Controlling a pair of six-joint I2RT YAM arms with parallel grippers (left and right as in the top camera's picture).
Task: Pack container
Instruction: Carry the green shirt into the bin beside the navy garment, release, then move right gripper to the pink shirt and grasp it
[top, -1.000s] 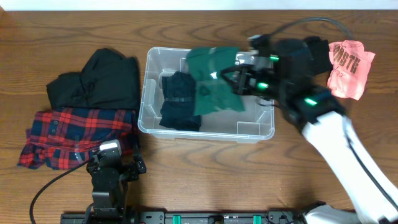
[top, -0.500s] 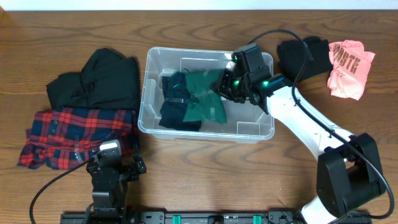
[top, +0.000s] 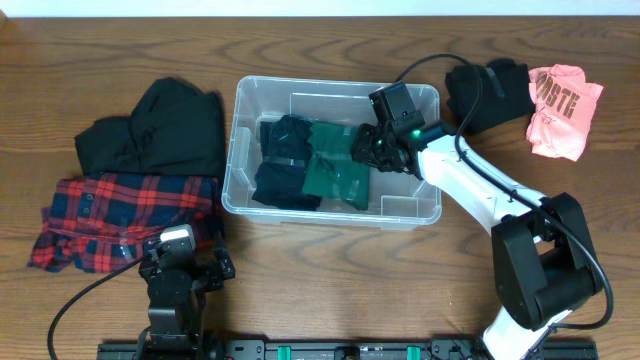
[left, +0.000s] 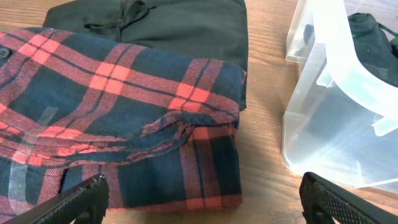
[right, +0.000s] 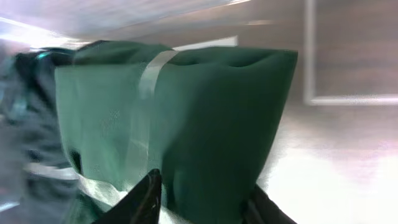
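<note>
The clear plastic container (top: 430, 212) stands mid-table and also shows in the left wrist view (left: 336, 93). Inside it lie a dark navy garment (top: 285, 165) at the left and a folded green garment (top: 335, 170) beside it. My right gripper (top: 372, 150) is down inside the container, opening to release the green garment (right: 186, 124), its fingers on either side of the fold. My left gripper (left: 199, 202) is open and empty, low at the table's front left, just before a red plaid shirt (left: 118, 118).
A black garment (top: 165, 125) lies left of the container, behind the plaid shirt (top: 125, 220). Another black garment (top: 490, 90) and a pink printed shirt (top: 562, 108) lie at the back right.
My right gripper has carried the green garment from above the container's rim down into it, beside the navy garment. The left arm has not moved.
</note>
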